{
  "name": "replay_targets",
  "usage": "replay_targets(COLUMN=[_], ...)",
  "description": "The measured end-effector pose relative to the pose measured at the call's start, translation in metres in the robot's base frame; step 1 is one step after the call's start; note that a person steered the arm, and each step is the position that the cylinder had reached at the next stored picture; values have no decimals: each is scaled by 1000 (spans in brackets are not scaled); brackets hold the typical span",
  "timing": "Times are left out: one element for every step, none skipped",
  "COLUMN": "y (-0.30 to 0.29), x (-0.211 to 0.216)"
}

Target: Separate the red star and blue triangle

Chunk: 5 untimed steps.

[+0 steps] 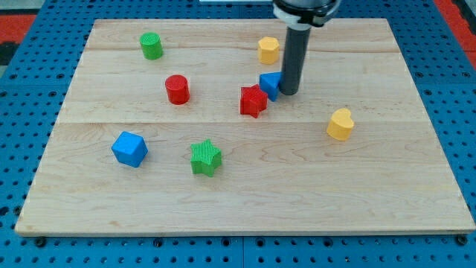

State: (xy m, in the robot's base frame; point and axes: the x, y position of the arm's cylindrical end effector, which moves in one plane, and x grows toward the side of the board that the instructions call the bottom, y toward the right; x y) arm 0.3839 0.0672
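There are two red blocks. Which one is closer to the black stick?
The red star. It sits beside the blue triangle, which my tip is touching. The red cylinder stands alone, further toward the view's left.

1. You get bright, even light across the whole board [238, 201]; nothing sits in the dark.
2. Shadows are short and soft, hugging each block, as under the green star [206, 158].
3. The rod [293, 59] shows a faint pale sheen down its side.
4. Your picture is slightly soft, yet block edges read clearly.
5. The board's edges look straight to you, without bending at the corners.
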Motion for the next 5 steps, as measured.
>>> replay_targets(y=[-9, 5, -34, -75, -96], x=[5, 5, 5, 5, 20])
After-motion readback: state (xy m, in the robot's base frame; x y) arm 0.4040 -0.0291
